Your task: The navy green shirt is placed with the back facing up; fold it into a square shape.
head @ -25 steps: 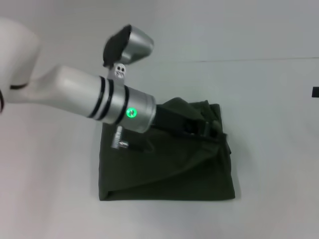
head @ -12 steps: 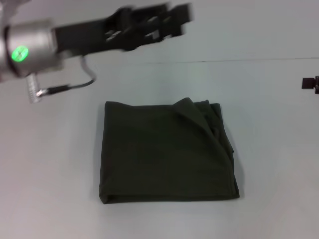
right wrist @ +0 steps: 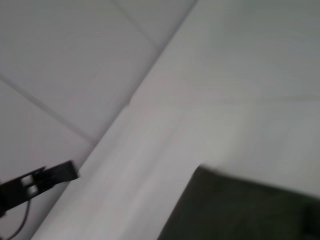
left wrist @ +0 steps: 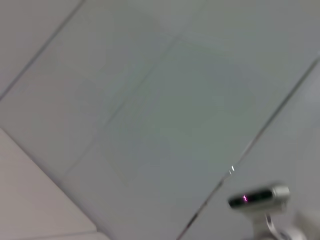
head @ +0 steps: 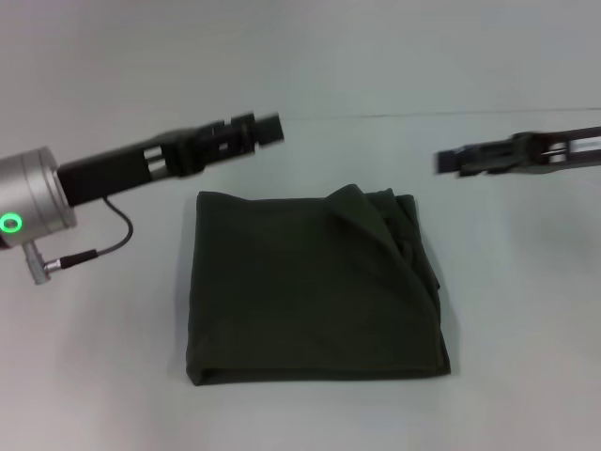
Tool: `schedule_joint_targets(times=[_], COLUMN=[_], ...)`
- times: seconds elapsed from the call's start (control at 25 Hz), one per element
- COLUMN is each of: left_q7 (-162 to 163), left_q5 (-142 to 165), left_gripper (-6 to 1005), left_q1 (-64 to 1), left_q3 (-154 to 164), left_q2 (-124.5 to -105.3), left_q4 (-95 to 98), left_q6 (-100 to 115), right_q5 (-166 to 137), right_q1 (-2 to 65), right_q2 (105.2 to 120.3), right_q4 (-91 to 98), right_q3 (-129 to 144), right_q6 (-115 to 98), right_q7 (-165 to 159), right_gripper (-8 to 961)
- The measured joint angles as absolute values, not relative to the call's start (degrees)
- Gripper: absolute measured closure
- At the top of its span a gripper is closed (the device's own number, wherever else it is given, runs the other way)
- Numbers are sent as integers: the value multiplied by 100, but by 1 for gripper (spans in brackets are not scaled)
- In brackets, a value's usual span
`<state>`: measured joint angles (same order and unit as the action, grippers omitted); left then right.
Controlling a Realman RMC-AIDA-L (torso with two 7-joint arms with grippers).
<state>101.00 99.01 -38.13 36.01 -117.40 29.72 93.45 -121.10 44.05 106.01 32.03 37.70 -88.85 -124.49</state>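
Note:
The navy green shirt (head: 315, 291) lies on the white table, folded into a rough square with its plain side up. A loose fold ridge runs down its right part. A corner of it shows in the right wrist view (right wrist: 240, 212). My left gripper (head: 270, 129) hangs in the air beyond the shirt's far left corner, clear of the cloth. My right gripper (head: 449, 161) reaches in from the right, in the air beyond the shirt's far right corner, also clear of it. The left gripper also shows far off in the right wrist view (right wrist: 47, 179).
The white table (head: 526, 310) surrounds the shirt on all sides. A seam line (head: 394, 116) runs across at the back. The left arm's cable (head: 99, 246) hangs to the left of the shirt. The left wrist view shows pale panels and a small device with a pink light (left wrist: 259, 196).
My left arm let go of the shirt's right part, swung up and back to the left, and now hangs high behind the shirt. My right arm moved in from the right edge. The shirt lies flat.

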Motion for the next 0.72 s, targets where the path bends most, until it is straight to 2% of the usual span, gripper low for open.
schedule_joint_targets(times=[0.2,0.36,0.52,0.72], left_q7=[9777,9637,9575,9459], left_q5=[10028,10069,10082,10091], left_gripper=[65,65,65,65], left_q1=[-3572,-3200,-2958,-2847], left_q3=[3830,3736,3349,3169], left_q2=[-11588,-11295,-11099,-11125], left_q4=[3086,3283,3380,3418], left_q6=[9277,9165,9145,9129], right_q5=[-12122,-12143,-12491,-13206], right_q1=[5084,5503,5809,6059], right_q2=[10646,10700,10891,11193], right_q4=[2908,2885,2884,2875], right_q3=[4653,5332,5727,5784], right_q6=[-8746,-8714,-8554,-8404], right_q7=[-13001,-13529,-13880,-14025], right_gripper=[157,157,157,157])
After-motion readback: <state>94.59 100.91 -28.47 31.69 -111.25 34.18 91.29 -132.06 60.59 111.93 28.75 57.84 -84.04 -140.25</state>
